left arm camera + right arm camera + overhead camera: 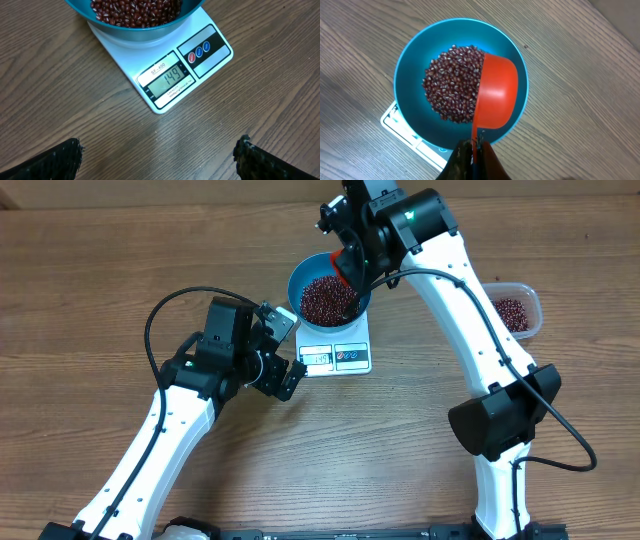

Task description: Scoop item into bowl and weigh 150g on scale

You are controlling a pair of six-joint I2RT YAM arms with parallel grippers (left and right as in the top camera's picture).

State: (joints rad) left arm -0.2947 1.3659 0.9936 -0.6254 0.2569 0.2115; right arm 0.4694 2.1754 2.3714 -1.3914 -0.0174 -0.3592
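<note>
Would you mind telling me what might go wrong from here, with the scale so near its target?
The display reads 149, so the red scoop tipped over the beans in the blue bowl may drop too many and overshoot. If the scoop, clamped in the right gripper, presses on the bowl, the reading would be false. The open left gripper beside the scale might nudge it.

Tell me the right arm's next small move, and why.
Probably tip the scoop a touch further so a few more beans fall into the bowl. The scale reads 149, just under target, and the right gripper holds the scoop tilted over the bowl. Whether beans remain inside it is hidden.
</note>
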